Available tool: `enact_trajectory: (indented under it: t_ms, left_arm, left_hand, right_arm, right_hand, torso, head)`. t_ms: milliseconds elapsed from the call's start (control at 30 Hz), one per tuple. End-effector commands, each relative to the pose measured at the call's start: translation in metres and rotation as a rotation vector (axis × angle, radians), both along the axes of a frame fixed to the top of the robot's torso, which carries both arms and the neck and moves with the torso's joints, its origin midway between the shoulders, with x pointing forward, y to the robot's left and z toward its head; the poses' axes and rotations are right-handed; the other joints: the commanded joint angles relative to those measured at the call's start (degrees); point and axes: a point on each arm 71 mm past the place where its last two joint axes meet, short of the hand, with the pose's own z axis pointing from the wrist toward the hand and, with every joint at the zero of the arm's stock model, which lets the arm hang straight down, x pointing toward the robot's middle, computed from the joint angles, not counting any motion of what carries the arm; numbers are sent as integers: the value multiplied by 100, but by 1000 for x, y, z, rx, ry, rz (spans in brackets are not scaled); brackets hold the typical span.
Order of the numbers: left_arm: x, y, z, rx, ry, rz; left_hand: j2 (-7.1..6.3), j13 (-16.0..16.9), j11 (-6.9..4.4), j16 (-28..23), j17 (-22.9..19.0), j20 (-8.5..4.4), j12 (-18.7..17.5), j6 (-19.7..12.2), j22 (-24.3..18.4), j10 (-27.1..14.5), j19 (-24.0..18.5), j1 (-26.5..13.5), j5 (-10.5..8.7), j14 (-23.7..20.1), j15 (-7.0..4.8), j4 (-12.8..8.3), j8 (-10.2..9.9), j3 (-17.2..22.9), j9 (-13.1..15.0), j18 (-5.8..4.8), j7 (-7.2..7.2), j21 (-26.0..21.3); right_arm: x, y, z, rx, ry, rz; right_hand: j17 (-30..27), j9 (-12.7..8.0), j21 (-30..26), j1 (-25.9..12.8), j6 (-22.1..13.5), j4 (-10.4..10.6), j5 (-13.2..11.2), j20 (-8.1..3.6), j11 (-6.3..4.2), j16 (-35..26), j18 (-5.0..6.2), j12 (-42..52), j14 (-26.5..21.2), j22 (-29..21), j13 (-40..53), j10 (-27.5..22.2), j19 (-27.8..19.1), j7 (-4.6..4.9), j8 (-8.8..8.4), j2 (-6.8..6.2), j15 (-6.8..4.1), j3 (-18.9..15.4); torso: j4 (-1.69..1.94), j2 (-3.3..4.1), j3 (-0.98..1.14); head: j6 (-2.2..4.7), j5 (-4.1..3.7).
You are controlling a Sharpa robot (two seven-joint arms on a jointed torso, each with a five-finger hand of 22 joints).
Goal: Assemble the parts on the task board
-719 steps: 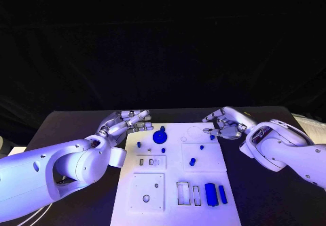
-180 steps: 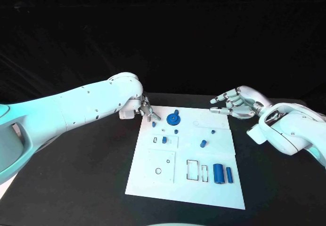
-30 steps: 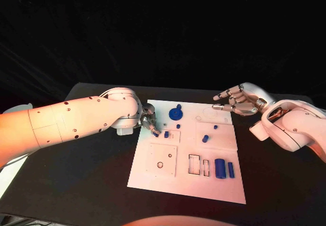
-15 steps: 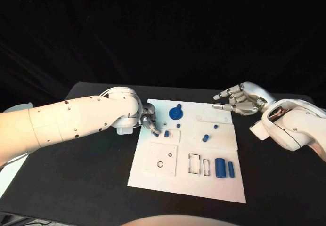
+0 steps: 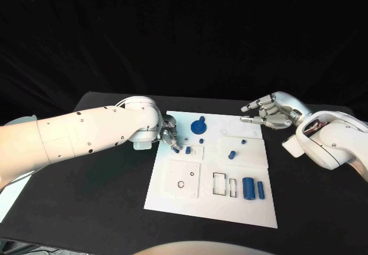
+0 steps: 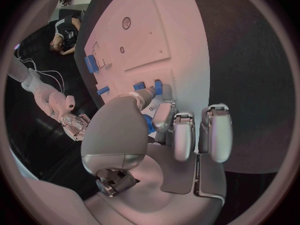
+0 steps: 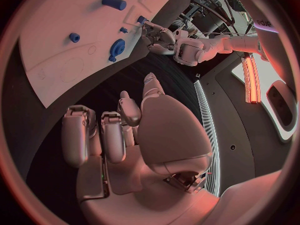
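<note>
White board point(image 5: 184, 186), table centre, carries blue parts: gear point(image 5: 199, 127) at 12 o'clock, blocks point(image 5: 252, 188) at 4 o'clock. Left hand point(image 5: 168, 136) works the board's 10 o'clock edge, fingertips down on a small blue peg point(image 5: 175, 150), probably to seat it; grip on it cannot be told. Right hand point(image 5: 270, 112) hovers at 2 o'clock, fingers apart, empty, likely waiting.

Flat white task board point(image 5: 217, 204) of smooth, matt plastic look, on a matt black table point(image 5: 84, 196), cloth-like. Small blue parts, such as the round gear point(image 5: 199, 127) toward 12 o'clock and the lying cylinder point(image 5: 248, 188) toward 5 o'clock: smooth plastic, slight sheen. Silver metallic left hand point(image 5: 168, 135) and right hand point(image 5: 268, 112), satin finish; glossy white plastic arm shells point(image 5: 84, 135).
</note>
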Motion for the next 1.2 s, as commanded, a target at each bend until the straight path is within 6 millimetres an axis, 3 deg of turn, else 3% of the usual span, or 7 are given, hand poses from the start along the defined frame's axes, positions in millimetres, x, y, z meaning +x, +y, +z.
enact_trajectory:
  t_ms: [33, 300, 867, 1100, 1200]
  left_arm:
    - [-4, -2, -9, 20, 58, -14]
    - [-3, -1, -9, 29, 60, -2]
    - [-1, -1, -9, 39, 50, 17]
    - [1, 0, -10, 44, 53, 21]
    - [2, 0, -11, 50, 57, 22]
  left_hand:
    - [-5, -20, -44, 18, 1507, -58, -41, 178, 1159, 7, 420, -135, 32, 602, -42, 43, -24, -136, 10, -31, -139, 29]
    - [26, 263, -76, 18, 1507, -78, 211, 304, 1206, 124, 446, -357, 35, 602, -71, 178, 37, -410, 56, -44, -180, 63]
    - [80, 354, -99, 18, 1507, -97, 290, 358, 1264, 171, 478, -560, 42, 602, -92, 314, 68, -613, 92, -60, -205, 107]
    - [101, 383, -102, 18, 1507, -102, 312, 386, 1304, 187, 499, -761, 42, 602, -96, 480, 82, -773, 113, -71, -210, 137]
    - [45, 392, -104, 18, 1507, -102, 318, 403, 1315, 193, 505, -861, 43, 602, -96, 573, 93, -919, 127, -75, -213, 146]
  right_arm:
    - [-1, 2, 0, -7, -4, 20]
    - [-1, 2, 0, -7, -4, 20]
    - [-2, 1, 0, -7, -6, 18]
    - [-2, 1, 1, -6, -6, 19]
    - [-2, 1, 1, -6, -7, 19]
  right_hand:
    - [1098, 9, -32, -18, 25, -14, 21, -4, -10, -37, 58, -27, 488, -4, -6, -40, -53, -19, 37, 54, -11, -23]
    - [1098, 9, -32, -18, 25, -14, 21, -4, -10, -37, 58, -27, 488, -4, -6, -40, -53, -19, 37, 54, -11, -23]
    - [1088, 9, -34, -13, 24, -18, 24, -5, -10, -45, 58, -39, 486, -6, -17, -47, -53, -19, 38, 64, -11, -29]
    - [1085, 9, -40, -12, 23, -19, 26, -5, -10, -48, 60, -46, 485, -16, -23, -50, -57, -19, 38, 67, -11, -32]
    - [1085, 9, -40, -12, 23, -19, 26, -5, -10, -48, 60, -46, 485, -16, -23, -50, -57, -19, 38, 67, -11, -32]
  torso:
    - [-4, 2, 3]
    - [4, -2, 1]
    - [5, -2, -1]
    - [3, 0, -3]
    - [4, 0, -1]
  head:
    - [-7, -6]
    - [-21, -18]
    - [-19, -29]
    - [-19, -31]
    - [-22, -30]
